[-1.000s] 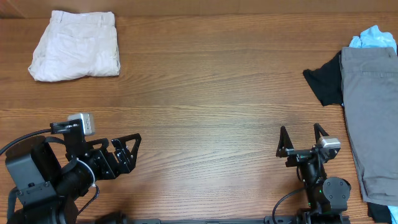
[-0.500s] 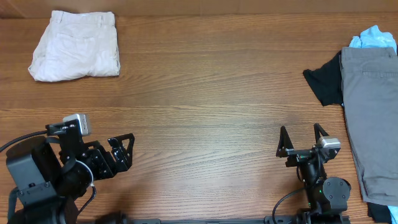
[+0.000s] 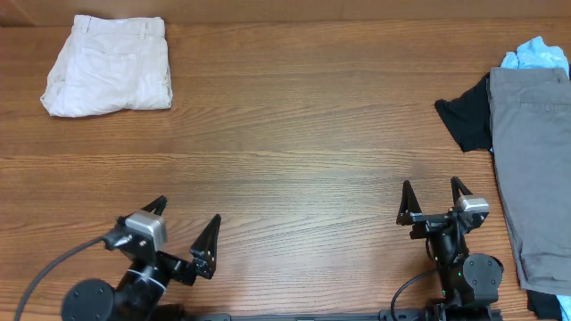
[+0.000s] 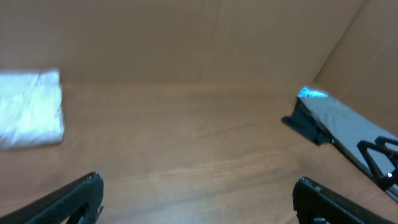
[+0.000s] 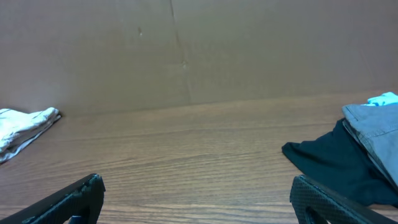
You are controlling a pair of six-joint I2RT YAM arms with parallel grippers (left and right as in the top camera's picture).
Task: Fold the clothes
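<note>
Black and two-fingered, the left gripper (image 3: 188,212) sits at the near edge of the wooden table (image 3: 303,152), on the left side. Its fingers are spread wide and hold nothing. It is turned slightly, so its right finger lies nearer the table edge than its left one. In its own wrist view the two fingertips show at the bottom corners, far apart, with wood grain between them. The right gripper (image 3: 431,185) stands at the near edge on the right side and points straight toward the far side. Its fingers are also splayed and empty.

Farther back, along the right edge of the table, a grey garment (image 3: 531,152) lies flat and runs from the near side toward the far side. A black garment (image 3: 464,120) juts out from under its left edge, and a light blue garment (image 3: 535,53) shows at its far end. The right gripper is near the grey garment's left edge but apart from it.

At the far left corner lie the cream trousers (image 3: 107,67), folded into a compact, roughly square bundle. The waistband is toward the far edge and a stitched back pocket faces up. They are well apart from both grippers. Behind the table's far edge, both wrist views show a brown cardboard wall (image 5: 186,50) rising.
</note>
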